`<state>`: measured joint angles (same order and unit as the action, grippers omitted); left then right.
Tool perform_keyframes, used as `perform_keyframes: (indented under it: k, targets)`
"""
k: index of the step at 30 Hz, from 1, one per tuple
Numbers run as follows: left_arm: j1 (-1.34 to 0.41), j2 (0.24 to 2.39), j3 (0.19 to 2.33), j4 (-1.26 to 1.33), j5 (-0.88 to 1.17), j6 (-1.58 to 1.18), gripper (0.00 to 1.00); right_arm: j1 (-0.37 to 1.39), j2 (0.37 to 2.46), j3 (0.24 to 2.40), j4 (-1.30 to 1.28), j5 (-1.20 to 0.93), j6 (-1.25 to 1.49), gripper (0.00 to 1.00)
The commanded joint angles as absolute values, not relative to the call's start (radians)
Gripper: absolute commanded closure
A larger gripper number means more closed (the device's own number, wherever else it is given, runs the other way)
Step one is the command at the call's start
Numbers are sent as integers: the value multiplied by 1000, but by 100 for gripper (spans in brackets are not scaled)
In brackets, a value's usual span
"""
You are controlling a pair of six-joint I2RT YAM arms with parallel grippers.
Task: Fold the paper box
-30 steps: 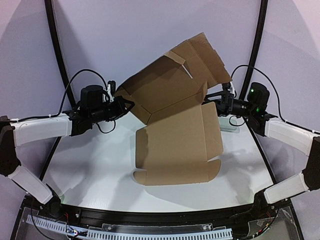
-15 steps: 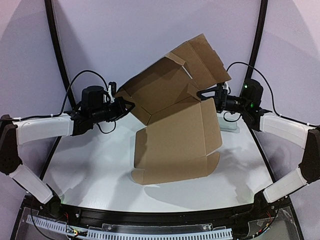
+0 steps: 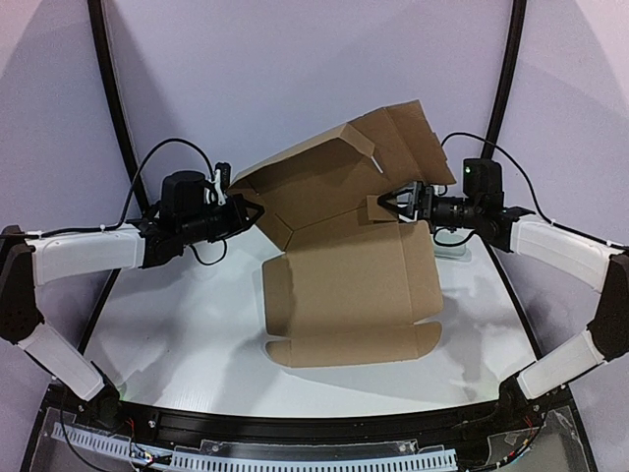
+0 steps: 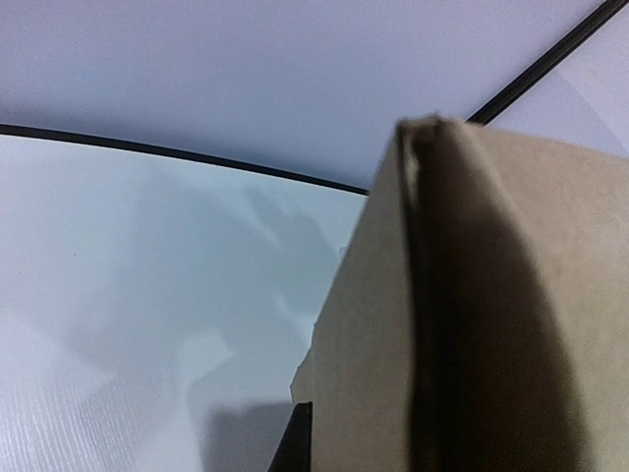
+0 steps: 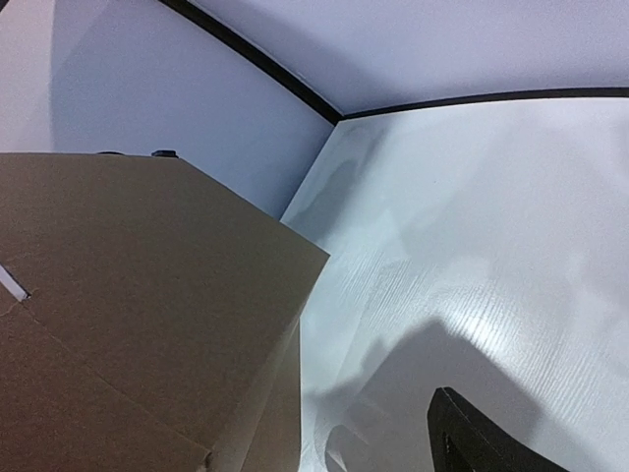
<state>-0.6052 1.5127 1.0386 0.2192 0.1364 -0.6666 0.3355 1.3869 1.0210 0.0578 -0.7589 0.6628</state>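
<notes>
- The paper box (image 3: 344, 285) is a light, stiff corrugated sheet; its back half is lifted and its front edge is down on the desk (image 3: 177, 324).
- My left jaws are clamped on its left corner.
- My right jaws stand apart at a side flap. I would grip edges near the creases.

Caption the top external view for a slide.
Mid-fold: the left gripper clamps a corner of the paper box while the open right gripper reaches its side tab.

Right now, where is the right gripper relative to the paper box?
In the top external view, the right gripper sits right of centre, its tips at a small right-side flap of the paper box.
</notes>
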Motion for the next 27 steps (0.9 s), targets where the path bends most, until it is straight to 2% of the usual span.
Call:
perform_keyframes:
  k: [1, 7, 15, 20, 27]
  targets:
    - [-618, 1460, 1046, 275, 158, -693, 99, 340, 1355, 1051, -23, -678, 602, 11]
    - [-617, 1473, 1065, 147, 38, -726, 99, 339, 1249, 1063, -73, -635, 536, 4]
    - [-617, 1509, 1139, 29, -37, -726, 99, 317, 1064, 1108, -356, -388, 346, 2]
    - [-614, 1530, 1158, -8, -42, -729, 99, 313, 979, 1167, -508, -319, 229, 2]
    - [-613, 1550, 1165, -24, 51, -694, 99, 302, 963, 1292, -595, -14, 190, 2]
